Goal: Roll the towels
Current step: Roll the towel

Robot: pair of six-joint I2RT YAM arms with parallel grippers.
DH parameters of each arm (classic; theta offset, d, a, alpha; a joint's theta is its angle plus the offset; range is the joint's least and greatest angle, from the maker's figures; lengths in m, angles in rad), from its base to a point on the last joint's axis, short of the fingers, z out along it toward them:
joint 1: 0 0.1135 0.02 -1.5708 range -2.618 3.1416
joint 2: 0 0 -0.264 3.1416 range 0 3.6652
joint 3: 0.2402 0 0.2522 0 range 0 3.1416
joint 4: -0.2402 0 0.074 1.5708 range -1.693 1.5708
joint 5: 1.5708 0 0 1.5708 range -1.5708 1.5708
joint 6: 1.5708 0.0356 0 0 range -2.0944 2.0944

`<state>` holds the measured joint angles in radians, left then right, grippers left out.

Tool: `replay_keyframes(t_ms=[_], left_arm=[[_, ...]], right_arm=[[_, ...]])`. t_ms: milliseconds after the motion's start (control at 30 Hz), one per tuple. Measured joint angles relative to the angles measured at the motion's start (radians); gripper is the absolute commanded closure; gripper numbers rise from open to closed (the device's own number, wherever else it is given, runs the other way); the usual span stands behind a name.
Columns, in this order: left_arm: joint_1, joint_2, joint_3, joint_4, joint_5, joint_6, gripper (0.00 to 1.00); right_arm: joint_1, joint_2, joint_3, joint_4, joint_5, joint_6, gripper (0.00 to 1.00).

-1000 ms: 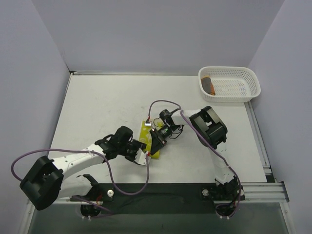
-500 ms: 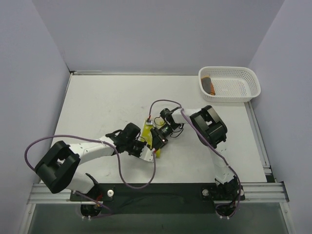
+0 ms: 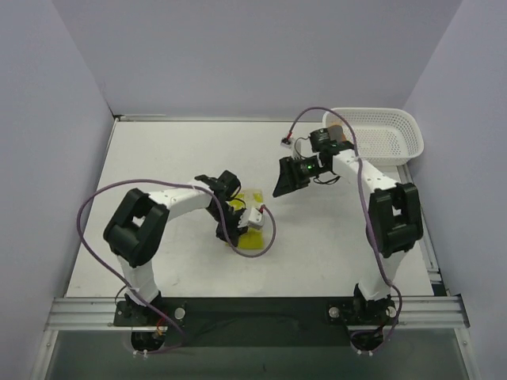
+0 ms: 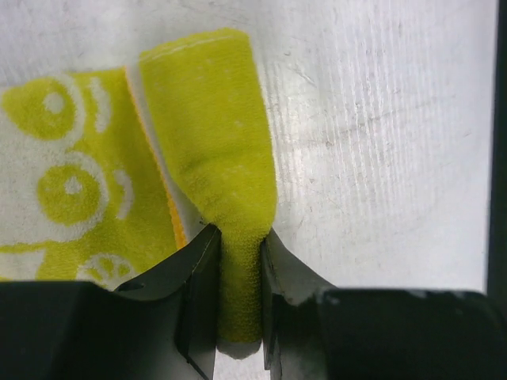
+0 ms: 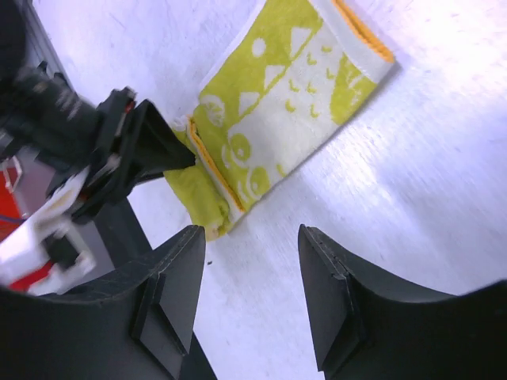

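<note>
The pale yellow towel with lime-green prints lies mid-table, its near end folded into a thick lime-green lip. My left gripper is shut on that lip, which fills the gap between the black fingers; from above, the left gripper sits over the towel's left edge. My right gripper hangs open above the table, well right of and behind the towel, with nothing between its fingers. The right wrist view looks down on the towel and the left gripper. The orange towel is mostly hidden behind my right arm.
A white mesh basket stands at the back right corner; my right forearm crosses its left end. Purple cables loop from both arms. Grey walls close in the table on three sides.
My right gripper has let go of the towel, opened and swung up and away toward the back right. My left gripper has moved onto the towel and shut on its folded end.
</note>
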<state>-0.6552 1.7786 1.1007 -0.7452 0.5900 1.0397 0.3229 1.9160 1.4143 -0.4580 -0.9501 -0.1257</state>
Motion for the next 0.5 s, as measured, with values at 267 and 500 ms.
replay_keyframes(t_ms=[267,500], left_arm=[[0.136,0.330,0.327,-0.361,0.230,-0.065,0.85],[0.206,0.560,0.539,-0.623,0.345,-0.098,0.81]], right_arm=[[-0.042,-0.389,-0.191,-0.009,0.082,-0.048,0.57],[0.039,-0.679,-0.380,-0.042,0.184,-0.090,0.58]])
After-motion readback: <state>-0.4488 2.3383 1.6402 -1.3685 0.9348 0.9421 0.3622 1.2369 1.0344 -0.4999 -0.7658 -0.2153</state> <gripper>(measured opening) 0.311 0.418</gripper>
